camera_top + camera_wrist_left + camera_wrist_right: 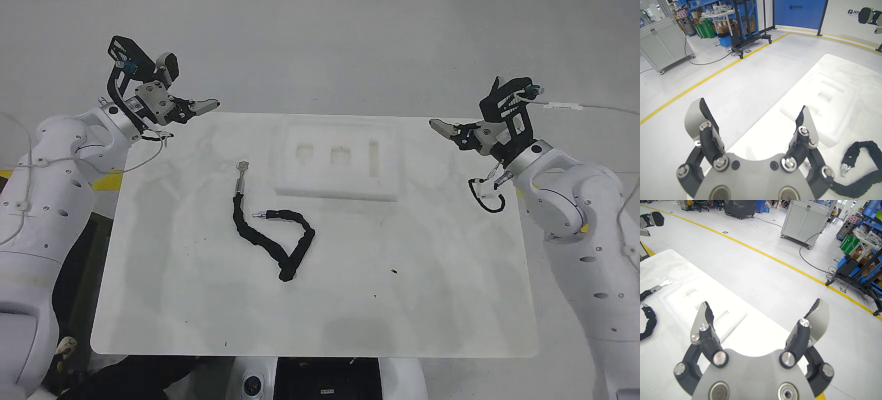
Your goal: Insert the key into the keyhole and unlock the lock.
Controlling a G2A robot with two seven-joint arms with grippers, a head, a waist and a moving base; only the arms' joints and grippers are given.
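Black chain lock lies curled on the bench, key projecting from its far metal end, beside the white foam tray; left gripper and right gripper hover at far corners, fingers apart.

Open table rings the chain lock; a foam tray stands just beyond.

Lock sleeve blk cloth, key shiny metal, tray matt foam.
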